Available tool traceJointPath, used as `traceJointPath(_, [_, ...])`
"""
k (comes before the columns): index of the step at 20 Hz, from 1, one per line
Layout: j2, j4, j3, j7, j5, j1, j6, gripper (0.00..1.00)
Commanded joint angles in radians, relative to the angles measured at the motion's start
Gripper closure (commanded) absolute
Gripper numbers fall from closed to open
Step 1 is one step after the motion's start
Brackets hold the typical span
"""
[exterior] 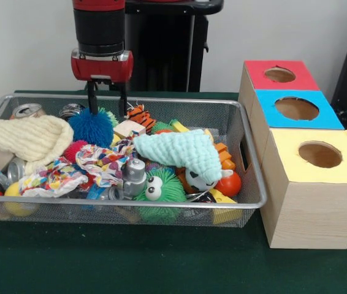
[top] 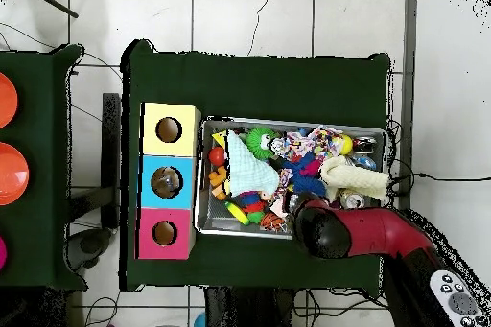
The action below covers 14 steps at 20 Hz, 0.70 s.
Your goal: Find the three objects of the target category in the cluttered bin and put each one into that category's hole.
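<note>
Jaws (exterior: pixel 106 98) hang spread apart with nothing between them, their two dark fingers (exterior: pixel 92 97) dipping just inside the far rim of the wire bin (exterior: pixel 250 160), directly above the blue spiky ball (exterior: pixel 91 127) and beside the small tiger toy (exterior: pixel 140 114). In the overhead view the red arm (top: pixel 369 234) covers that corner of the bin, so contact with the ball cannot be confirmed from there.

Around the ball lie a cream knitted cloth (exterior: pixel 23 138), a wooden block (exterior: pixel 129 128), a patterned rag (exterior: pixel 97 162) and a mint knitted cloth (exterior: pixel 181 153); further toward the front sit a green googly-eyed ball (exterior: pixel 162 191), a red ball (exterior: pixel 228 184) and several cans (exterior: pixel 27 110). Which category is the target is not shown; if soft spiky toys, the candidates are the blue ball, the green one and a small red fuzzy one (exterior: pixel 72 150), all in the bin. The sorting box (exterior: pixel 308 202) with red, blue and yellow holes stands on the worktop (exterior: pixel 130 263) just beside the bin.

Risks, as I judge them: a springy ball may squirt sideways as the fingers close; a fingertip could snag the knitted cloth or rag and drag clutter out; and descending too close to the mesh wall could strike the rim.
</note>
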Motion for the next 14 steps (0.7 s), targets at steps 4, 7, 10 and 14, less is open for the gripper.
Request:
traceJointPath(4, [0.038,-0.037,0.113,-0.147,0.003,-0.054,0.104,0.00])
traceJointPath(7, [0.068,-0.060,0.128,-0.170,-0.014,-0.076,0.107,0.00])
traceJointPath(10, [0.083,-0.073,0.141,-0.189,-0.025,-0.094,0.115,0.00])
traceJointPath(14, [0.095,-0.085,0.145,-0.191,-0.040,-0.099,0.116,0.00])
